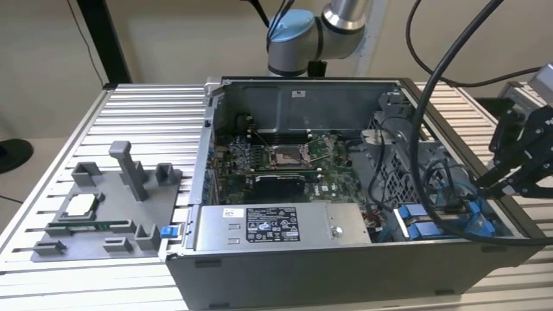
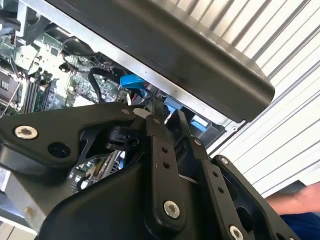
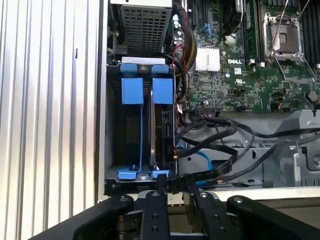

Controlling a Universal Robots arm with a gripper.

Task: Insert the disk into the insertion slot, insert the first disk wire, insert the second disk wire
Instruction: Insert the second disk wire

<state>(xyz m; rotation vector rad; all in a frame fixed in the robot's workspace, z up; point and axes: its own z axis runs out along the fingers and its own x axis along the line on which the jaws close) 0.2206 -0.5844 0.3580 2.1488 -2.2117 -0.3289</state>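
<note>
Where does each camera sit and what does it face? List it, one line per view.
Exterior view: off the arm, raised, looking down into the open computer case; arm and end effector show.
First wrist view: on the wrist, looking down at the blue carriers in the case; end effector shows.
Second wrist view: on the wrist, looking slantwise past the end effector at the case rim.
Both wrist views share the motherboard; all three, the case.

Probably a robotics lab: aluminium bench, opened computer case, robot arm.
</note>
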